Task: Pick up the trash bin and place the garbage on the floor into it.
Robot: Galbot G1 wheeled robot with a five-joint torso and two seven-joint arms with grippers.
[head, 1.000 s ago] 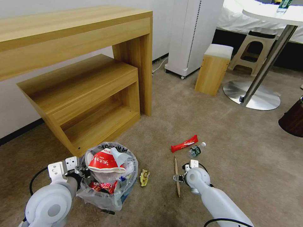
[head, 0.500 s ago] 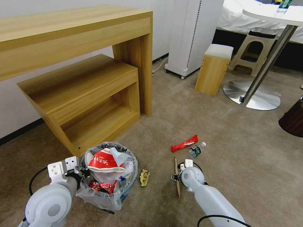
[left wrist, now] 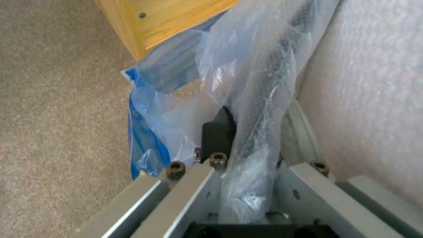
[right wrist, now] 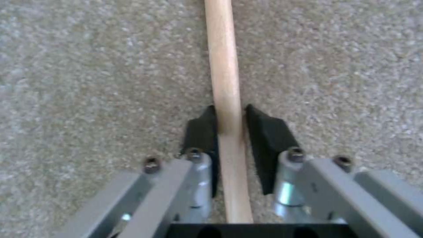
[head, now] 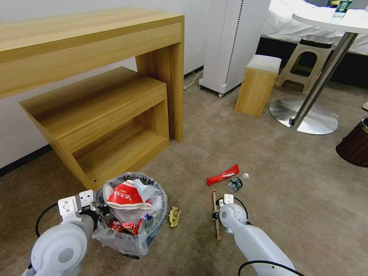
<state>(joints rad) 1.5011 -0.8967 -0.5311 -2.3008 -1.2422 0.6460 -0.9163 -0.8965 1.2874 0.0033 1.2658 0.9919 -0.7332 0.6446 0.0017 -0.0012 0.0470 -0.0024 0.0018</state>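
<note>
Landmark: bin (head: pixel 130 214), sat on the carpet (head: pixel 291 184) in front of the wooden shelf unit (head: pixel 103 126).

Left gripper (head: pixel 100 210) is clamped on the bin's liner bag at its left side. In the left wrist view the liner bag (left wrist: pixel 247 99) is pinched between the pads (left wrist: pixel 218 132). A red-white cup (head: pixel 128 196) is seen on top of the fill, red wrappers (head: pixel 124 226) lower in the bag.

Just right of the bin: a small yellow-green wrapper (head: pixel 175 216), flat on the carpet, untouched.

Further right of the bin: stick (head: pixel 216 214), flat on the carpet. Long axis runs near-to-far from the robot, the far end tipped slightly toward the bin. Right gripper (head: pixel 215 215) is set down over it around mid-length. In the right wrist view the stick (right wrist: pixel 225 99) is between the two black pads (right wrist: pixel 200 132), which are still closing on it, and runs straight out past the fingertips along the gripper's own axis.

Beyond the stick, farther from the bin: red packet (head: pixel 223 174), long axis diagonal, right end farther away. Small bottle (head: pixel 237 182) lies just right of the packet, cap pointing away and right. Neither is touched.
</note>
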